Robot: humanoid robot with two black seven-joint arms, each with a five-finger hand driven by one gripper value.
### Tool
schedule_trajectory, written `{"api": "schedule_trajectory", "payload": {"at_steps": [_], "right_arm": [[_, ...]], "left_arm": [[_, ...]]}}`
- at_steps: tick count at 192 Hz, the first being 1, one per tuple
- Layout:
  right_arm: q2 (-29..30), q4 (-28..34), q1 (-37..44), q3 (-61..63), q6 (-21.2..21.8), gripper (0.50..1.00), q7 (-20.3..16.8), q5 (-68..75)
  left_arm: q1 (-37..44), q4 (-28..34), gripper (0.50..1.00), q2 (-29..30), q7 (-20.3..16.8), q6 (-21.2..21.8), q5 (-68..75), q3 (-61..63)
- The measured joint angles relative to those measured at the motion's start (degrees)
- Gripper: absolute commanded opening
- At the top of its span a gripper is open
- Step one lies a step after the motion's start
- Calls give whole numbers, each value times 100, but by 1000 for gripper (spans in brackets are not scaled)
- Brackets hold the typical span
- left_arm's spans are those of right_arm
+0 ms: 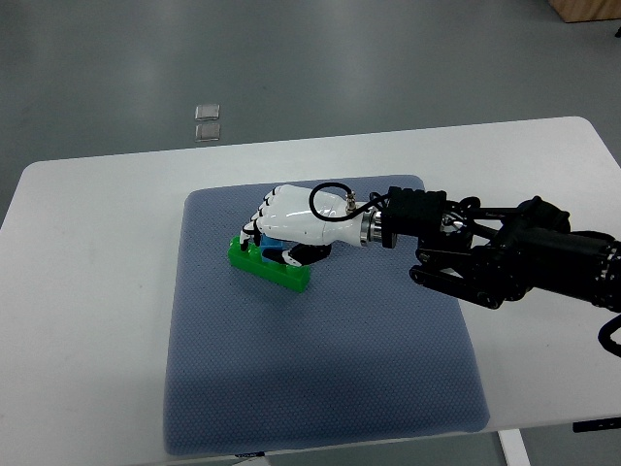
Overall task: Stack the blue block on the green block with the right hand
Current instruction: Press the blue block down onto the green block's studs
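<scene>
A green block (270, 267) lies on the blue-grey mat (320, 379), left of its middle, set at a slant. My right hand (262, 240), white with dark joints, reaches in from the right on a black arm (505, 254) and hovers right over the block. Its fingers (254, 229) curl around a blue block (272, 246), of which only a small patch shows under the palm. The blue block sits against the top of the green one; whether it rests on it I cannot tell.
The mat lies on a white table (87, 291). Two small clear squares (207, 120) lie on the grey floor beyond the table's far edge. A wooden corner (587, 10) shows at the top right.
</scene>
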Motion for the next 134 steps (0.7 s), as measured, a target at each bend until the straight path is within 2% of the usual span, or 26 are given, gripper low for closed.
{"api": "schedule_trajectory", "payload": {"at_steps": [134], "right_arm": [[59, -85, -82, -8, -56, 515, 0, -77]], "left_arm": [[0, 0, 1000, 0, 0, 0, 0, 0]]}}
